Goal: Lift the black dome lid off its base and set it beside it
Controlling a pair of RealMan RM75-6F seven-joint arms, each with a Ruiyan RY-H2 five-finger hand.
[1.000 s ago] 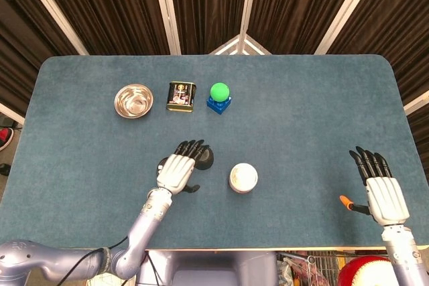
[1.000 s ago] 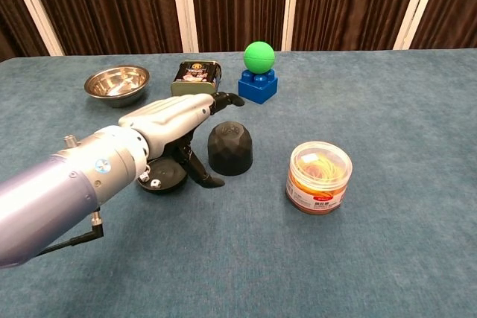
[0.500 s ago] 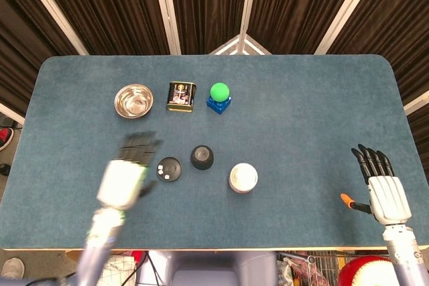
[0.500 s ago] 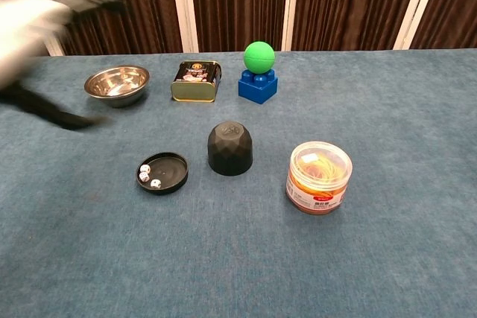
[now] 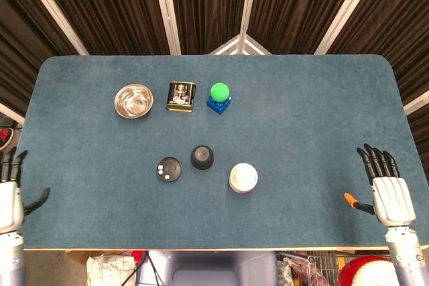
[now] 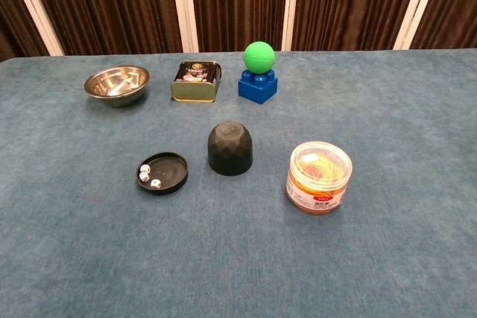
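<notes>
Dark curtains hang behind a blue tabletop [image 5: 301,132]. Near its middle the lid [image 6: 229,149] stands upright on the cloth, just beside the base [image 6: 163,172] and apart from it; the base lies bare with small white dice in it. By the look of things the task is done. Both hands sit at the near corners, well apart from everything: the left hand [image 5: 8,199] and the right hand [image 5: 389,191] each hold nothing, fingers straight and spread.

Little risk remains. If either hand swept back across the middle, it could knock the lid over or scatter the dice. The jar [image 6: 319,177] stands near the lid, while the bowl [image 6: 117,83], tin [image 6: 196,80] and ball [image 6: 258,56] on its block [image 6: 258,86] sit farther back.
</notes>
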